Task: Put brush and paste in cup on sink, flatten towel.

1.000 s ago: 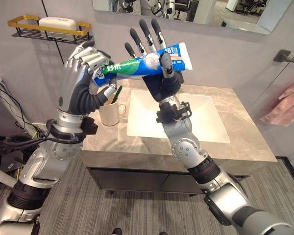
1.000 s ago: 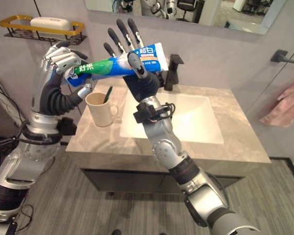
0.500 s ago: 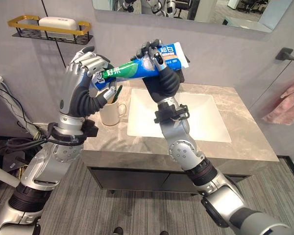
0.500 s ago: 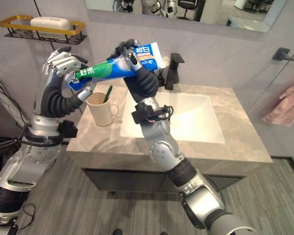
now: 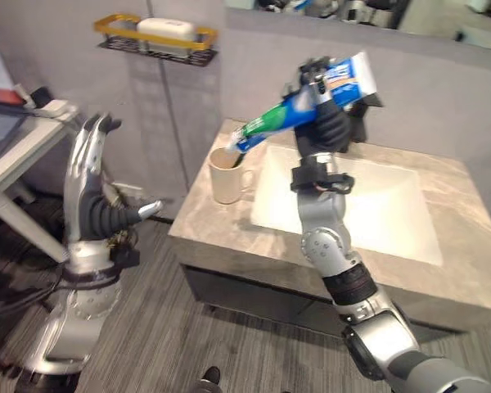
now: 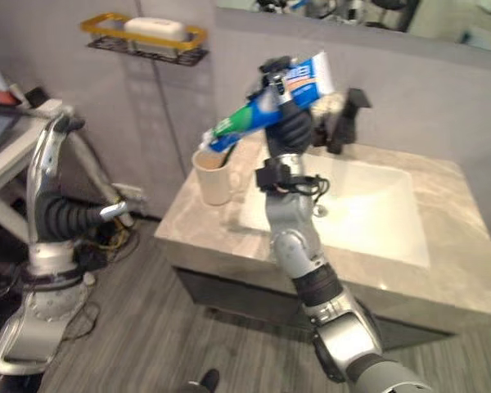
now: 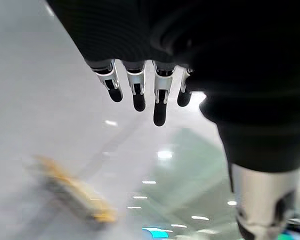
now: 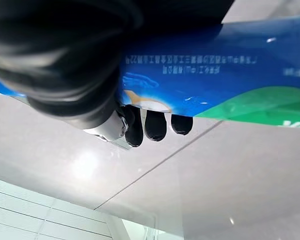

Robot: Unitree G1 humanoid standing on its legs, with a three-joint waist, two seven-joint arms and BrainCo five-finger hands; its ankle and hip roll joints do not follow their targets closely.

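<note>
Grey wall and a marble-look bench (image 5: pixel 221 225) with a sunken white sink (image 5: pixel 368 209) frame the scene. Dark-tipped fingers (image 8: pixel 155 125) of the right hand (image 5: pixel 327 123) are curled round the toothpaste tube (image 5: pixel 311 102), clenched on its wide crimped half; in the right wrist view the fingertips wrap under the blue and green body. The tube is held high above the bench and slanted, its narrow cap end pointing down and still well above the mouth of the cream cup (image 5: pixel 227 173). That tilt looks chosen so the tube can slide in cap first and lean against the rim once let go.

Away from the bench, the left hand (image 5: pixel 90 160) is raised off to the robot's left with fingers straight and thumb out, released and holding nothing, apparently kept clear of the drop.

Standing on the bench just beside the sink's left edge, handle toward the basin, the cup seems to have something dark at its mouth, too small to name. On the wall above, a gold-railed shelf (image 5: pixel 155 41) carries a white soap-like block (image 5: pixel 165 29).
</note>
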